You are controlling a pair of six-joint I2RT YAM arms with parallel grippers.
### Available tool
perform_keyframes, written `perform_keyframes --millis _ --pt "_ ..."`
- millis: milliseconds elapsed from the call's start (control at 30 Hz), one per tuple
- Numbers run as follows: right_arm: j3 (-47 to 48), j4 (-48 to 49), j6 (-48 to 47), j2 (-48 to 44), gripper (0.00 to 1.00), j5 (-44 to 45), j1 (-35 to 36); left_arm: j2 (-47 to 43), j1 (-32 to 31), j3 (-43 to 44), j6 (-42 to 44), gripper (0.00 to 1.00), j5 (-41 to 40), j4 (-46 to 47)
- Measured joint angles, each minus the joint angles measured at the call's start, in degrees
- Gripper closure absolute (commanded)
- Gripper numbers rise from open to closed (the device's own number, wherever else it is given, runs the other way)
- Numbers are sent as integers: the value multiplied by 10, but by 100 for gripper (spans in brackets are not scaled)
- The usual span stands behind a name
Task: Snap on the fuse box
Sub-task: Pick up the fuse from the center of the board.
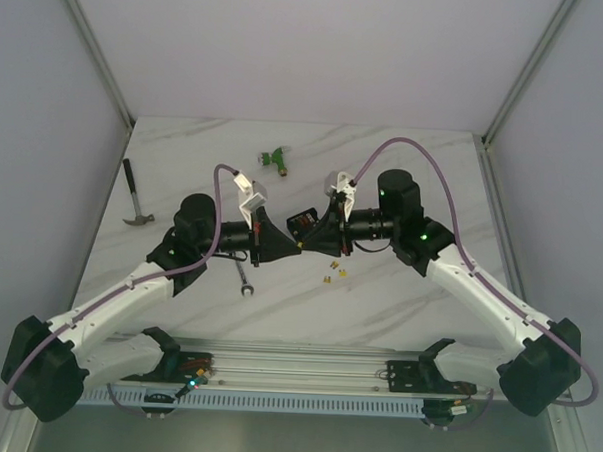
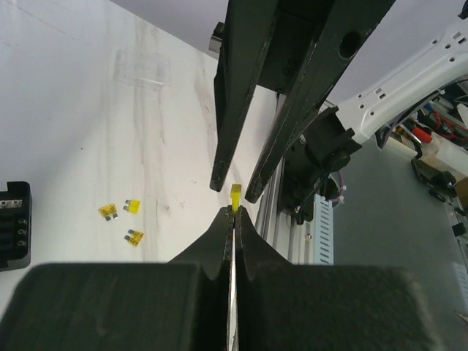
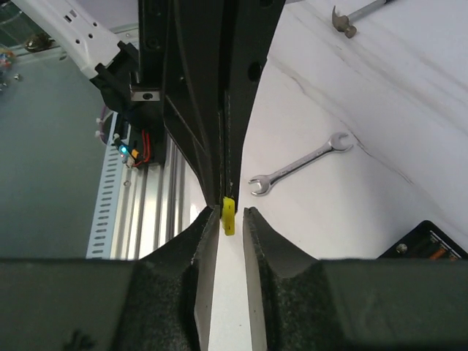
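Left gripper (image 2: 234, 218) is clenched on a yellow fuse (image 2: 235, 196); right gripper (image 3: 225, 221) stands parted astride its tip. Judged step: fuse handover, box not yet snapped shut. Next: right gripper closes squarely before left releases. Fuse box (image 1: 302, 218) lies flat on the table (image 1: 185, 151) just beyond them, open face up; squarish, long axis indeterminate.

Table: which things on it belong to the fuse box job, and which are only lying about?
Job: fuse box; clear lid; yellow fuse pinched in the left gripper; loose yellow fuses.
Lying about: hammer; wrench; green connector.
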Motion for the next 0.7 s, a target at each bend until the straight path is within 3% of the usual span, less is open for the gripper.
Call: perform_keyframes --millis 500,700 --pt "14 -31 -27 19 80 -41 -2 7 0 2 1 100 17 -5" --pt "15 -40 -35 22 96 -48 -2 7 0 4 2 100 21 -9"
